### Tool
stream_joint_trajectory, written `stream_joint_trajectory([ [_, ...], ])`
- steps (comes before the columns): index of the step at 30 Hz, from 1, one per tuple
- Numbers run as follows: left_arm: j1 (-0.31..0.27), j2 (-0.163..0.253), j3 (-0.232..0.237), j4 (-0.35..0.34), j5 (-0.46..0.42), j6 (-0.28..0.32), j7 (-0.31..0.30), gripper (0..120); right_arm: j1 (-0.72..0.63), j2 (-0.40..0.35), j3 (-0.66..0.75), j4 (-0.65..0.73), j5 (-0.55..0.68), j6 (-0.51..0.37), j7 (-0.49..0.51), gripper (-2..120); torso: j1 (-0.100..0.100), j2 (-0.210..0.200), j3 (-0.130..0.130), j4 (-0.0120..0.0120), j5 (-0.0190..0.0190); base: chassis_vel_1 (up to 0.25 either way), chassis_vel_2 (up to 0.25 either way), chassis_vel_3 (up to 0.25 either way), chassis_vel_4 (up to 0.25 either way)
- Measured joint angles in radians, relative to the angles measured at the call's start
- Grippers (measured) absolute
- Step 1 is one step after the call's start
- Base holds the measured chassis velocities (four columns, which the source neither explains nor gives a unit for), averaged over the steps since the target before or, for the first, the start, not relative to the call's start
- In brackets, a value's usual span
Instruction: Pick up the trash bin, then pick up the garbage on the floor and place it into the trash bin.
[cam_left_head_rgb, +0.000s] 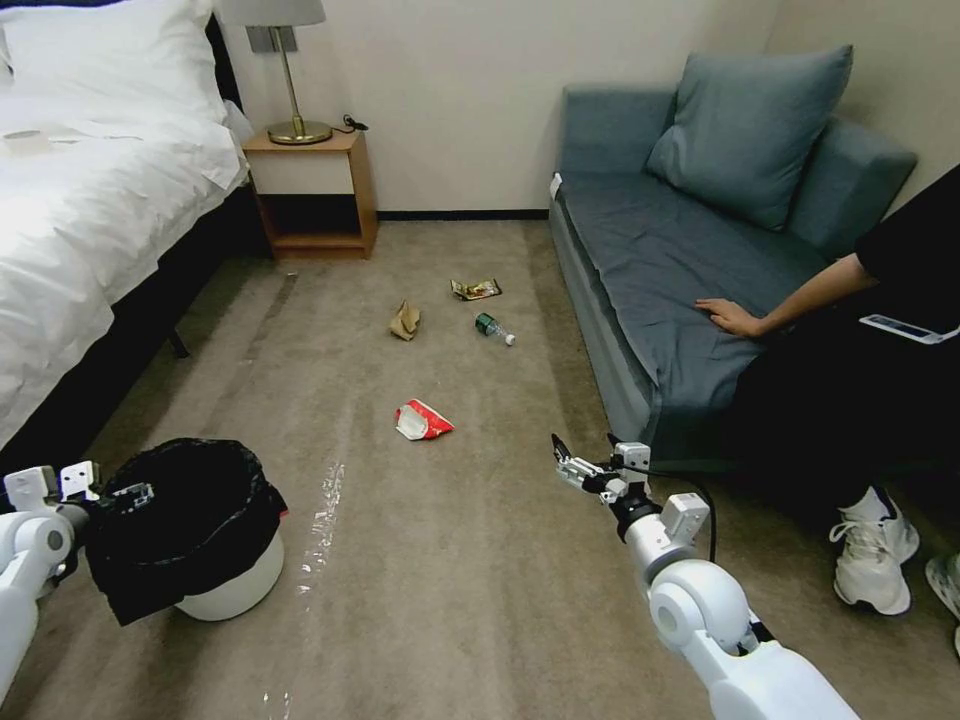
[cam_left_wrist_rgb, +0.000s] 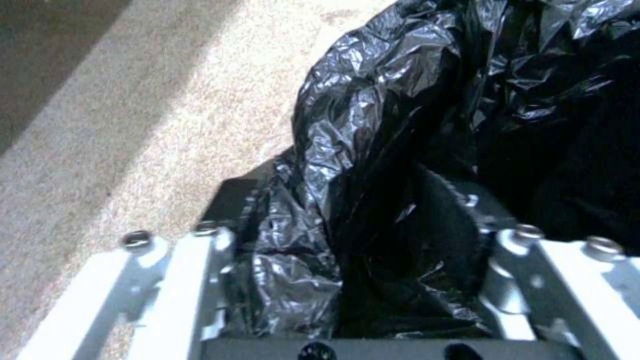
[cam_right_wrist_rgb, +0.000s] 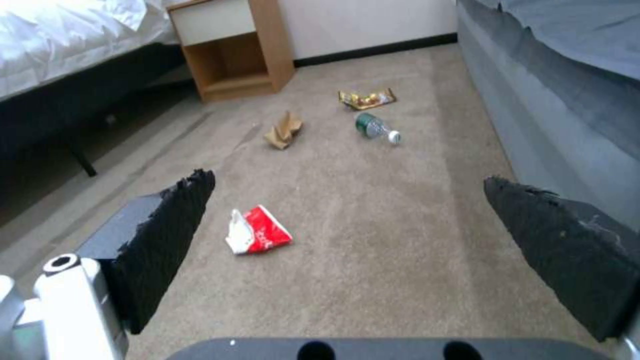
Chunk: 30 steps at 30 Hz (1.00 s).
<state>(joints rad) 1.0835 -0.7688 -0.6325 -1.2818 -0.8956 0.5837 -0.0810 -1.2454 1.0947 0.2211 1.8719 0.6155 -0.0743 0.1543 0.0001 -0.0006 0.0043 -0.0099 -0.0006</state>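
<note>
**Head view: left gripper on the bin rim, litter scattered on the carpet**

Head view shows the trash bin (cam_left_head_rgb: 215, 560), a small white tub lined with a crinkled black bag (cam_left_head_rgb: 190, 505), low on the robot's left, with the left gripper (cam_left_head_rgb: 128, 494) at its near rim. In the left wrist view the bag-covered rim (cam_left_wrist_rgb: 373, 240) runs between the two fingers, one finger (cam_left_wrist_rgb: 230, 200) outside the bin and the other inside, and the left gripper (cam_left_wrist_rgb: 353, 215) is closing on the trash bin but not yet clamped. Whether the bin's base touches the carpet (cam_left_head_rgb: 450, 560) cannot be told.

The right gripper (cam_left_head_rgb: 585, 455) hangs low in front of the robot, near the sofa (cam_left_head_rgb: 660, 260), with its fingers spread apart and holding nothing. The right wrist view looks between its two black pads (cam_right_wrist_rgb: 167, 235) at the garbage on the floor.

The four pieces lie apart from each other on the carpet between the bed (cam_left_head_rgb: 90, 190) and the sofa. The red-and-white packet (cam_left_head_rgb: 422, 420) is nearest the robot. Farther off are the brown paper bag (cam_left_head_rgb: 405, 320), the green-labelled bottle (cam_left_head_rgb: 494, 328) lying on its side, and the gold snack wrapper (cam_left_head_rgb: 475, 289), which is farthest, toward the wall. A wooden nightstand (cam_left_head_rgb: 315, 190) stands beside the bed.
</note>
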Motion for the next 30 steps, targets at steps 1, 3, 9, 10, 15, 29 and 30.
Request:
stream_joint_trajectory([
  [1,0.0,0.0,0.0,0.0,0.0,0.0,0.0,50,0.0,0.0,0.0,0.0,0.0,0.0,0.0,100,0.0,0.0,0.0,0.0,0.0,0.0,0.0,0.0,0.0],
  [3,-0.002,0.004,0.005,-0.008,0.005,-0.008,0.004,38,-0.005,0.001,0.0,0.002,0.0,0.0,0.0,100,0.0,0.0,0.0,-0.0007,-0.0008,0.0,0.0,0.0,0.0],
  [9,0.004,0.022,0.001,-0.035,0.022,-0.039,0.013,19,-0.007,0.001,0.0,0.011,0.0,0.0,0.002,100,0.0,0.0,0.0,-0.0012,-0.0014,0.0,0.0,0.0,0.0],
  [10,0.004,0.022,0.001,-0.035,0.022,-0.039,0.013,19,-0.007,0.001,0.0,0.011,0.0,0.0,0.002,100,0.0,0.0,0.0,-0.0012,-0.0014,0.0,0.0,0.0,0.0],
  [15,0.012,0.031,-0.027,-0.052,0.028,-0.061,-0.012,5,-0.013,-0.003,0.004,0.021,0.002,0.0,0.005,100,0.0,0.0,0.0,-0.0006,-0.0006,0.0,0.0,0.0,0.0],
  [29,0.049,0.108,-0.073,-0.193,0.04,-0.073,-0.059,4,-0.039,-0.011,0.024,0.037,0.002,0.011,0.004,100,0.0,0.0,0.0,-0.0007,-0.0003,0.0,0.0,0.0,0.0],
  [30,0.063,0.12,-0.085,-0.215,0.037,-0.073,-0.067,4,-0.039,-0.012,0.026,0.04,0.009,0.012,0.002,100,0.0,0.0,0.0,-0.0008,-0.0002,0.0,0.0,0.0,0.0],
])
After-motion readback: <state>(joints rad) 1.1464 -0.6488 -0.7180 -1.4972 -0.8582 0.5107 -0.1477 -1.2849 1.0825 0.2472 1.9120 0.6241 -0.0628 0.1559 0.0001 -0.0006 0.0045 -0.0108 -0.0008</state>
